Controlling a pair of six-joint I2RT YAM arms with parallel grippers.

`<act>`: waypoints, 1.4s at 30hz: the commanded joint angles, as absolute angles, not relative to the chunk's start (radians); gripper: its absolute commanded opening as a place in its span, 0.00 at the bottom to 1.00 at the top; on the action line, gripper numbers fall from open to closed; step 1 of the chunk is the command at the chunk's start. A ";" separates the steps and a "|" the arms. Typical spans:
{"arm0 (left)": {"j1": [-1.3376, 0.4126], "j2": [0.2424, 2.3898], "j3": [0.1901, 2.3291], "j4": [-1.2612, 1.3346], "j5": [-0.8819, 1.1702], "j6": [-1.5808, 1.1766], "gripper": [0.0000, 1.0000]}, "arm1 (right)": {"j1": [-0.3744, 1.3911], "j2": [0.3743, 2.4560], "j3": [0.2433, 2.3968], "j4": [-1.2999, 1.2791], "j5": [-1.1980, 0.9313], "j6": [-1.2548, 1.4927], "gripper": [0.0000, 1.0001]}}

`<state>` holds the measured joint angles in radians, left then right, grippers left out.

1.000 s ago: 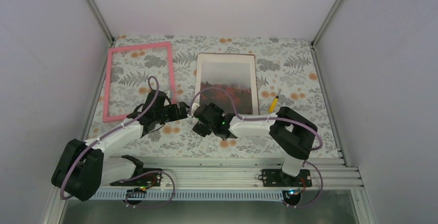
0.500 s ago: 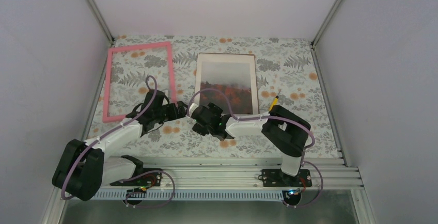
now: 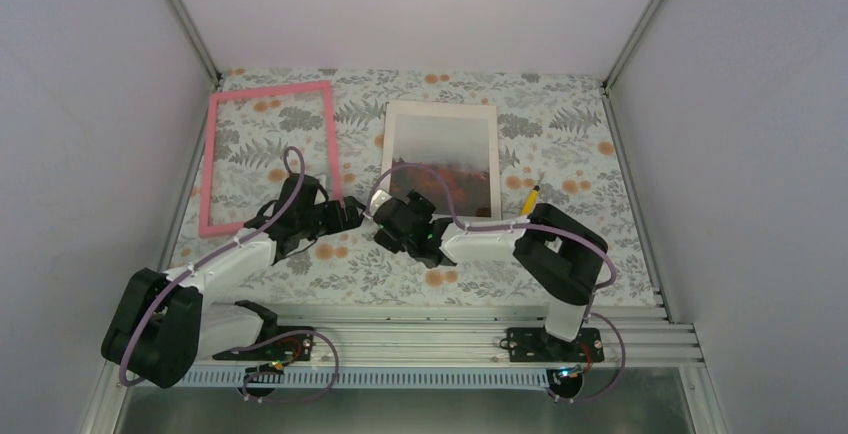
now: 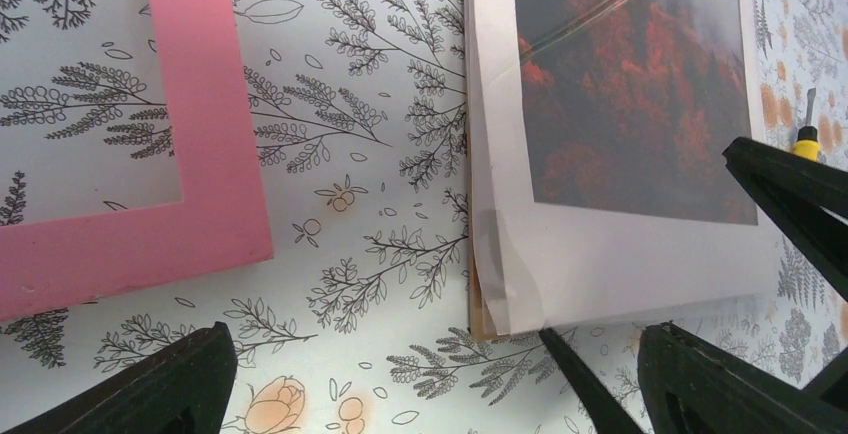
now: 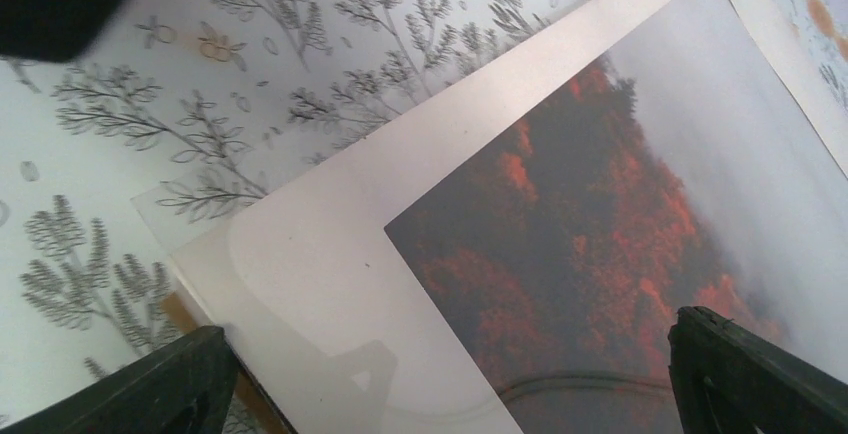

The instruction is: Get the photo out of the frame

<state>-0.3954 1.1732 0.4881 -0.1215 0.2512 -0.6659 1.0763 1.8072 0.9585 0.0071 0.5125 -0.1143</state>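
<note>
Pink, thin rectangular frame [image 3: 270,90] beside flat white-margined photo [image 3: 441,154]

Yellow-handled screwdriver [image 3: 530,199] on floral tablecloth [image 3: 562,139]

Glossy paper photo [image 4: 620,104], matt pink frame [image 4: 215,204]

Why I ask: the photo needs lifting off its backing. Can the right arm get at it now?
Probably yes: the open right fingers hang just over the photo's near corner, with nothing between them.
</note>
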 commanded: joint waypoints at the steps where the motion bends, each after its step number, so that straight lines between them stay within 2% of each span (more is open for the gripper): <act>1: -0.397 1.173 0.488 -0.097 0.278 -0.669 1.00 | 1.048 1.774 0.962 0.011 0.572 -0.064 0.98; 18: -0.465 1.246 0.524 -0.032 0.315 -0.696 0.98 | 0.954 1.750 0.926 -0.011 0.579 0.020 0.98; 26: -0.495 1.300 0.537 0.025 0.331 -0.739 0.90 | 0.909 1.738 0.909 -0.018 0.533 0.033 0.98; 33: -0.495 1.313 0.531 0.041 0.316 -0.757 0.83 | 0.909 1.720 0.922 -0.009 0.314 0.023 0.99; 35: -0.495 1.322 0.534 0.044 0.321 -0.756 0.82 | 0.909 1.736 0.928 -0.011 0.305 0.015 1.00; 42: -0.507 1.373 0.534 0.106 0.370 -0.784 0.70 | 0.908 1.789 0.964 -0.017 0.298 0.012 1.00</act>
